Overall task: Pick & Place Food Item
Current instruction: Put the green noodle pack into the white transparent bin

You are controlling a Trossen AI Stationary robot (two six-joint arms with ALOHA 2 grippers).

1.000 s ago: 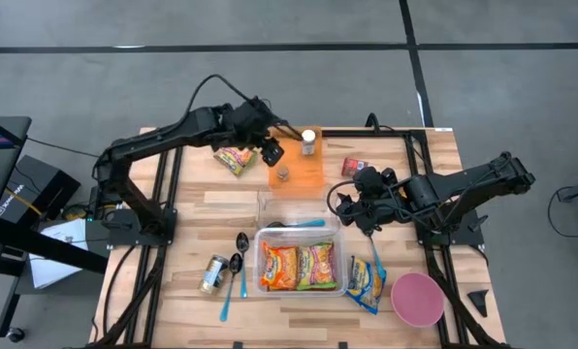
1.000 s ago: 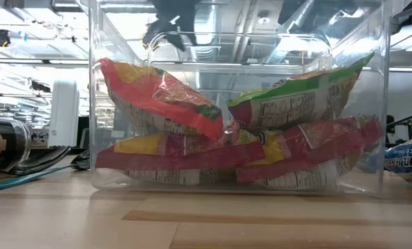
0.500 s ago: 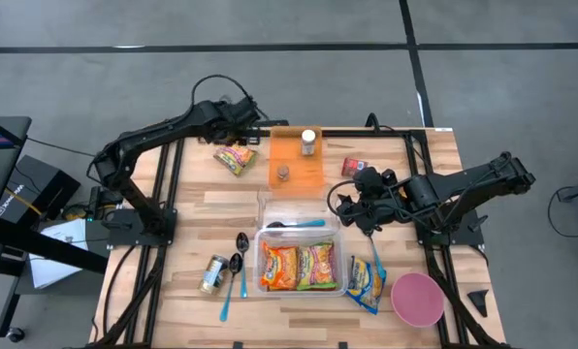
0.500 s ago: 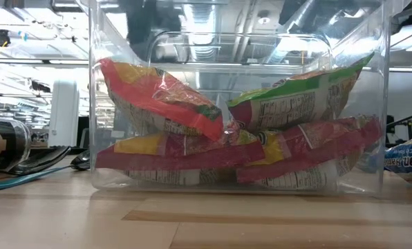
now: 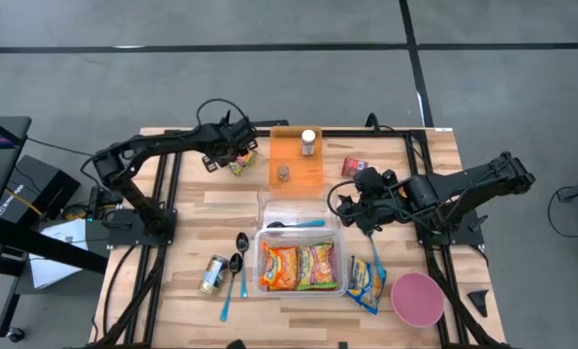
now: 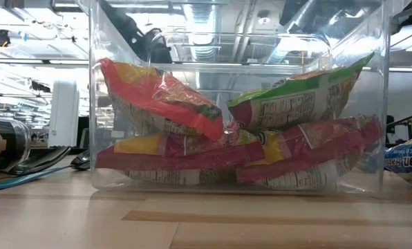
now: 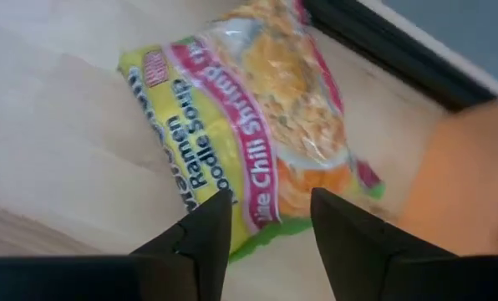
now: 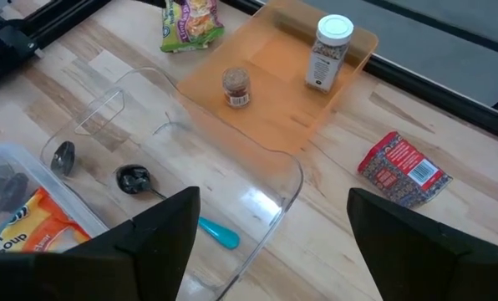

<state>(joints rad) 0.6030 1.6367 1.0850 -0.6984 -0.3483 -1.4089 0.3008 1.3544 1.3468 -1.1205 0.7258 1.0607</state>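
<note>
Yellow noodle packet [image 7: 249, 125] lies flat on the wooden table [image 5: 202, 208] under the left gripper [image 7: 270, 221], fingers parted and grasping nothing.

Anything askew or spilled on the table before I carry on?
Nothing spilled. The can lies on its side by the spoons, and the ramen pack under the left gripper sits crooked near the orange tray. The bin's packs are piled unevenly.

Lab: robot arms (two) [image 5: 153, 155], concrete floor [image 5: 270, 87].
</note>
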